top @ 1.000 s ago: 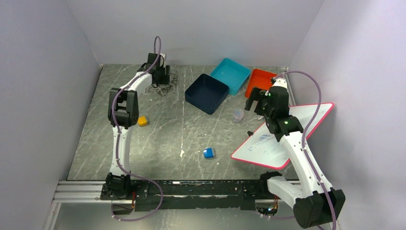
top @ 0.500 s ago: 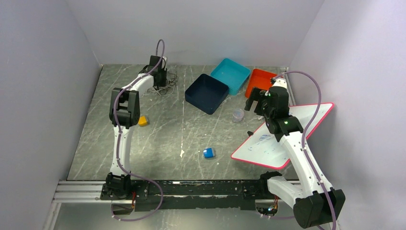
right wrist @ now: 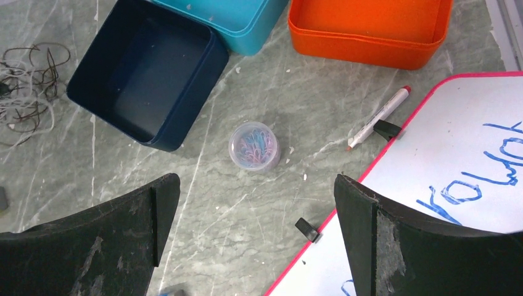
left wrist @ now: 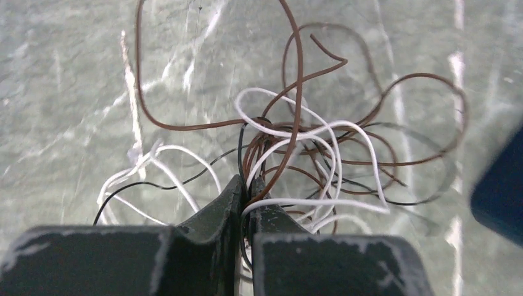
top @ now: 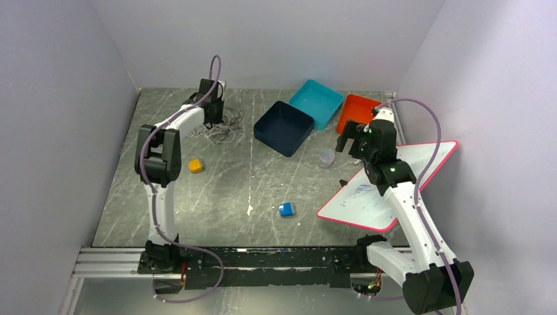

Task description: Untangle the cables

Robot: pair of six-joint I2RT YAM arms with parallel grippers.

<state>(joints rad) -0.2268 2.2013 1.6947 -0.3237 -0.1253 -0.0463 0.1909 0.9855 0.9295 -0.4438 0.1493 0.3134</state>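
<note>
- Currently the cables (left wrist: 296, 154), brown, white and black in one tangle, lie on the table (left wrist: 61, 92) at far left, near the navy tray (right wrist: 142, 92).
- My left gripper (left wrist: 247, 185) is pinched closed on a few strands at the tangle's near edge.
- My right gripper (right wrist: 256, 182) stands wide apart, holding nothing.
- I judge the cables light, springy and snag-prone. They are best taken by one outer loop, not the knot.

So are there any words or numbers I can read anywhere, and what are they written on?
"owot", or close to that: blue writing on the whiteboard, in the right wrist view. It is cut off at the picture's edge, so I'm not sure.
Top view: the same writing is too small to read.
No other words, numbers or signs show.
</note>
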